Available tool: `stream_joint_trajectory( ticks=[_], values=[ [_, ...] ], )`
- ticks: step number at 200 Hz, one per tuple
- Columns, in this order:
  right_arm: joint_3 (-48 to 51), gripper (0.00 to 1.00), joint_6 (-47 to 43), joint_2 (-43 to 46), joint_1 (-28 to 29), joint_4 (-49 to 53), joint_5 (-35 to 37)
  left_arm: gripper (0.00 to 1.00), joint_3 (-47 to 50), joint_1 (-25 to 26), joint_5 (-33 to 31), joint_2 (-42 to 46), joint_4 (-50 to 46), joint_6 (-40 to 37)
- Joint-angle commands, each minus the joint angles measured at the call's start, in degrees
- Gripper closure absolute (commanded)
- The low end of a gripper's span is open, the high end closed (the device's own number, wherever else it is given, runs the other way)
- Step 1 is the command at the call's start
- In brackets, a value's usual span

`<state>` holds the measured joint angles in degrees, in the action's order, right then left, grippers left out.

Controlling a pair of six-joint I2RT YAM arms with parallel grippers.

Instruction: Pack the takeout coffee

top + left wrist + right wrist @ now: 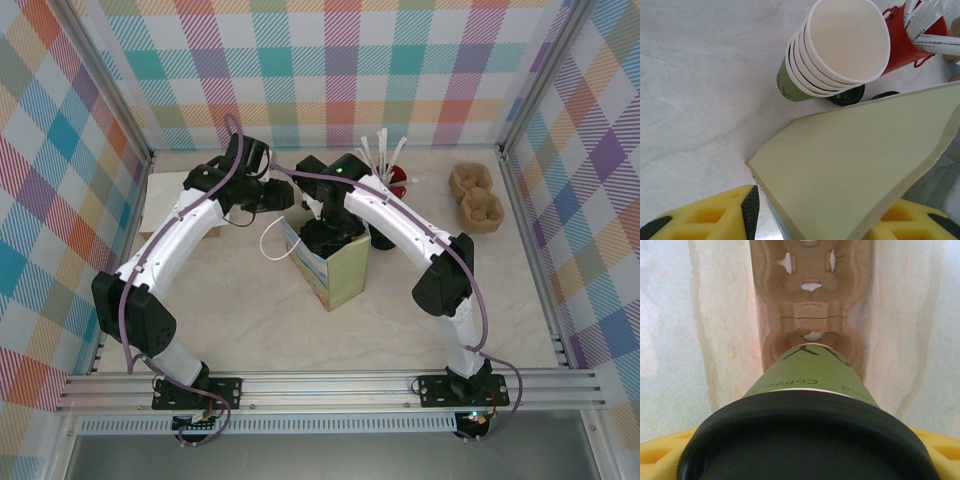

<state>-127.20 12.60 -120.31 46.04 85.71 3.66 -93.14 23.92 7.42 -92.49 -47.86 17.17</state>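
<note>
The table (250,320) is pale stone, with checkered walls around it. A paper bag (338,272) stands in the middle. Inside the bag, the right gripper (800,460) pinches the green coffee cup (810,372) with its black lid (800,440), right over a brown cup tray (810,280). The left gripper (826,212) is partly open at the bag's top edge.

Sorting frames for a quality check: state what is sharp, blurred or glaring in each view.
Top external: even light, only faint shadows on the table. Left wrist: the stack of cups is sharp, the yellow fingers soft. Right wrist: the black lid of the takeout coffee is blurred, its print readable, the bag walls glowing with light.
</note>
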Motion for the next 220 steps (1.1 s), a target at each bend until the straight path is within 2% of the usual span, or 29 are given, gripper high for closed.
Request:
stream_joint_trajectory(
  ticks=[1,220],
  values=[
    [0.3,0.17,-0.8,0.7,-0.4,-0.1,0.1,0.53,0.0,0.4,-0.1,2.0,-0.1,0.4],
    [0.7,0.17,-1.1,0.6,-0.5,-0.1,0.6,0.52,-0.2,0.4,-0.2,1.7,-0.1,0.4]
  ],
)
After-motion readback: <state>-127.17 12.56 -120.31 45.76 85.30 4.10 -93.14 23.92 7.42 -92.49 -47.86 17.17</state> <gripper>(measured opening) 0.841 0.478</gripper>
